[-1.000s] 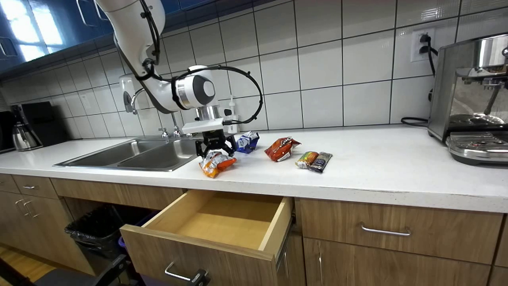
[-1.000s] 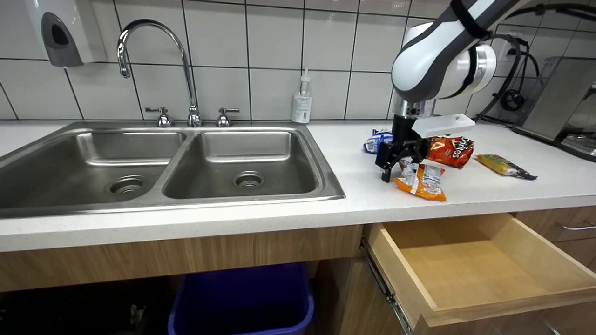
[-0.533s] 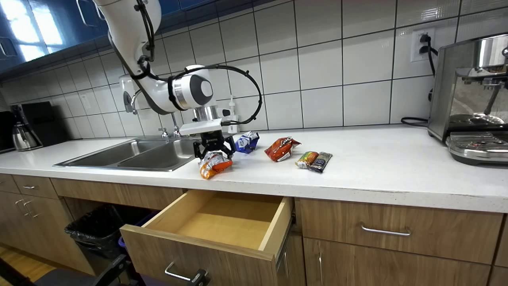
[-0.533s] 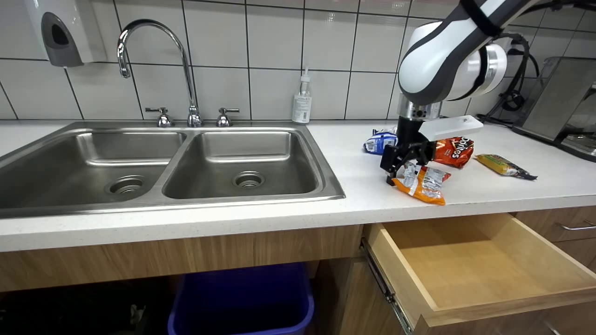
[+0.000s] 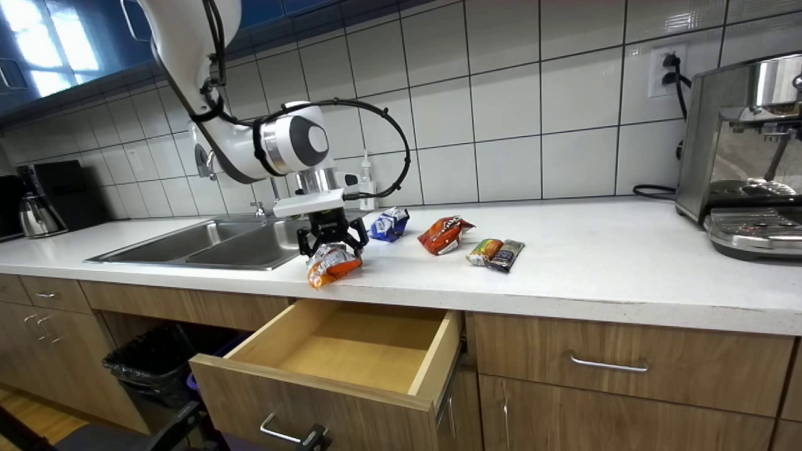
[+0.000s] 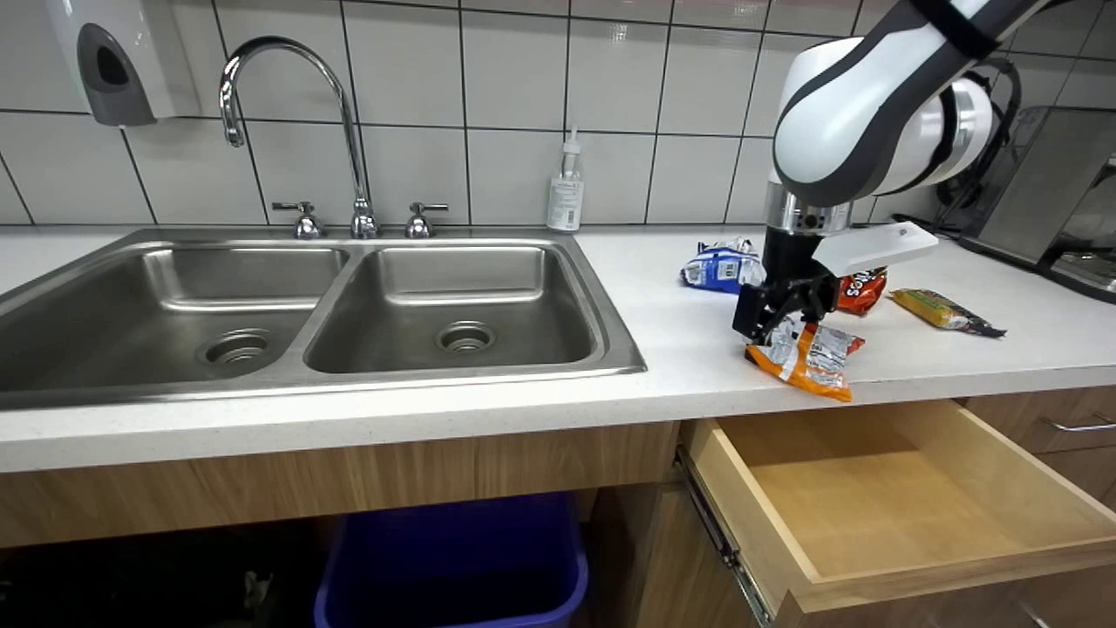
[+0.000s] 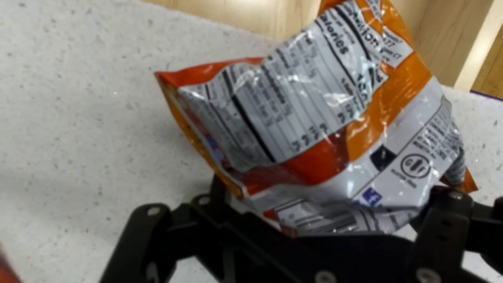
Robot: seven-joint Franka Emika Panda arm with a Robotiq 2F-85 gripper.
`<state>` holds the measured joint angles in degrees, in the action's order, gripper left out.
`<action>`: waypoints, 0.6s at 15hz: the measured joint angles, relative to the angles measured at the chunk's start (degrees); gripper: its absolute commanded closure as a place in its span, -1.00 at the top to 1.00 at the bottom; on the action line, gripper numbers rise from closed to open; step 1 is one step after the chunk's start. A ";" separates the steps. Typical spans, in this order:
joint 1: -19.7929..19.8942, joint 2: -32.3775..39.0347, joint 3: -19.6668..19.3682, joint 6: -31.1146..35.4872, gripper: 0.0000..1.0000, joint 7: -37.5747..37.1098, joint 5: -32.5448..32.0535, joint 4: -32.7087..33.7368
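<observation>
My gripper is open around an orange and silver chip bag, with the bag between its two fingers. In an exterior view the gripper and the bag are by the counter's front edge; I cannot tell whether the bag touches the counter. In the wrist view the bag has its printed back showing and hides much of the fingers. A blue bag and a red bag lie behind on the counter. A yellow-green packet and a black packet lie further right.
An open wooden drawer sticks out below the counter edge. A double steel sink with a tall faucet and a soap bottle stand nearby. A coffee machine is at the right. Bins stand under the counter.
My gripper has moved toward the counter's front edge, moving the orange bag with it. The other bags and the drawer have not moved.
</observation>
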<state>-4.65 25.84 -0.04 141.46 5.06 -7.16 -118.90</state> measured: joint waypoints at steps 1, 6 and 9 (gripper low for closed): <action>0.00 -0.55 -0.03 0.18 1.00 0.00 -0.12 -0.90; 0.00 -3.99 -0.18 0.96 1.00 -0.03 -1.33 -6.08; 0.00 -6.41 -0.33 2.15 1.00 -0.16 -2.34 -9.52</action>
<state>-4.65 19.43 -0.37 143.61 4.90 -9.50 -128.42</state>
